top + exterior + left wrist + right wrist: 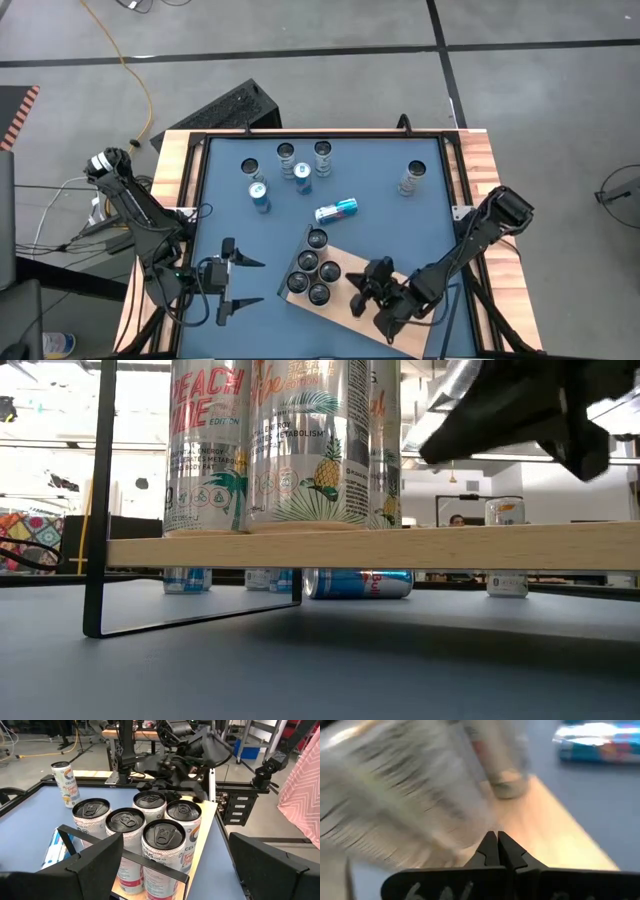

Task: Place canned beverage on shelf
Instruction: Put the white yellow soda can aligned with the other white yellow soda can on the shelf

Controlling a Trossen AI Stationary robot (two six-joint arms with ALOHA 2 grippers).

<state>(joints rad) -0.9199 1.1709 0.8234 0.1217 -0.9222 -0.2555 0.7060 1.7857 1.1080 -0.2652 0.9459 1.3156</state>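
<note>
Right gripper (497,851), fingertips pressed together and empty, hovers over the flat light-wood shelf with dark edge (340,305); its wrist view confirms closure. Five upright printed aluminium cans (312,267) cluster on the shelf's far end. Left gripper (245,281), spread wide, waits beside. A blue can lying sideways (337,209) rests beyond.

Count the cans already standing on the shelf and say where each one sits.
5, clustered at the far-left end of the shelf: one at the tip, two behind it, then two more. None seems hidden.
</note>
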